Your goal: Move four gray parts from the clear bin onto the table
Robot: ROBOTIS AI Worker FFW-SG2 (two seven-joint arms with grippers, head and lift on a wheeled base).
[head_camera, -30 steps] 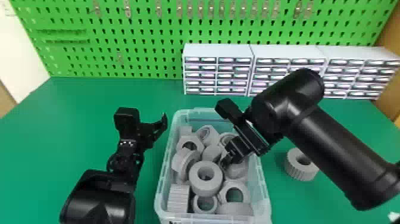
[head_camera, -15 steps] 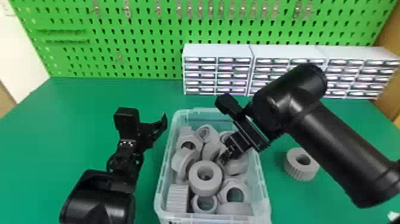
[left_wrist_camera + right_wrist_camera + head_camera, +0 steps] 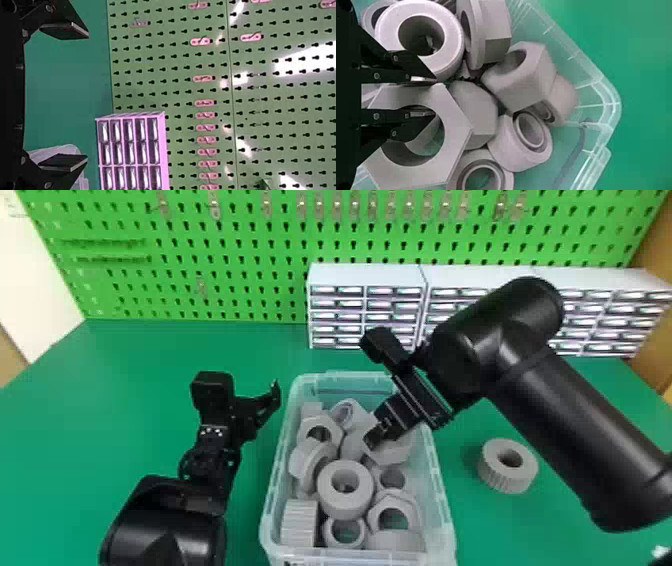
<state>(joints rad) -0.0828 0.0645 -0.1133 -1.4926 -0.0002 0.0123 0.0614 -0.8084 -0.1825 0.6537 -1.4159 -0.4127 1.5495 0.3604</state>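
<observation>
Gray parts (image 3: 345,508) and bin walls (image 3: 440,485) crowd the right gripper (image 3: 374,440), clamped on a hex nut (image 3: 454,126), the left gripper (image 3: 269,399) spread apart.

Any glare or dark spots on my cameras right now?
Left wrist view: bright white glare patches on the pegboard; head view: soft sheen on the black right arm; right wrist view: dark shading inside the upper ring's hole.

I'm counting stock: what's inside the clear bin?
Gray parts, ring-shaped and hexagonal, piled on one another. The right gripper hides some; anything beneath the upper ones is covered.
</observation>
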